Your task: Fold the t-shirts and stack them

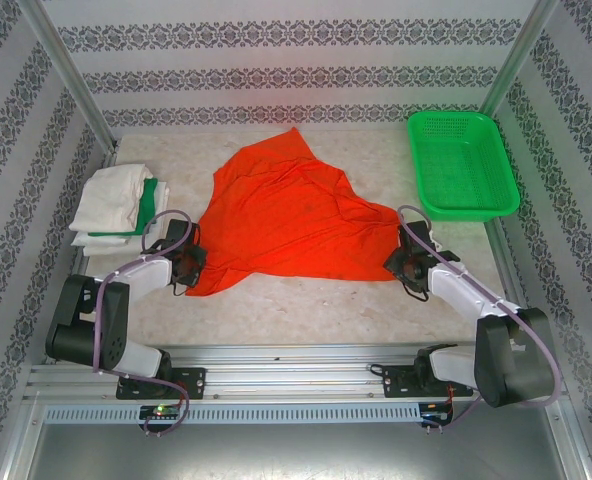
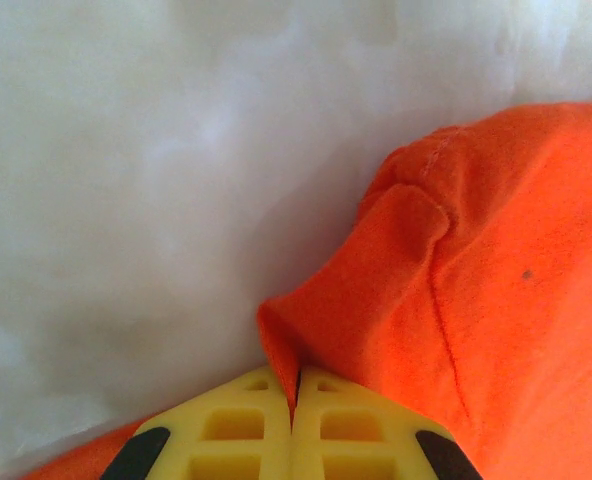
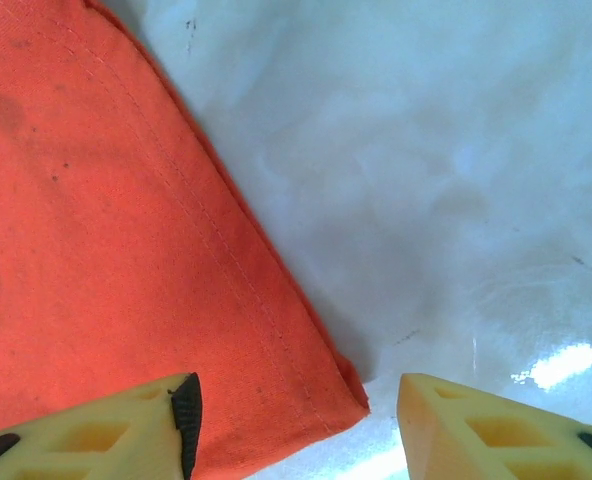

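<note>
Left gripper clamped shut on orange-red t-shirt at its 8 o'clock corner; right gripper jaws apart.
Right jaws straddle the shirt's 4 o'clock corner, which lies flat on table. Shirt spread mid-table; off-white and green t-shirts folded at its 9 o'clock, green basket at 2 o'clock.

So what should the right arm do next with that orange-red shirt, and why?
Probably close the right jaws on the bright orange-red cloth t-shirt: they stand open with its hemmed corner lying between them. The left jaws are already shut on a fold at its other side, so it could then be lifted from both ends.
</note>
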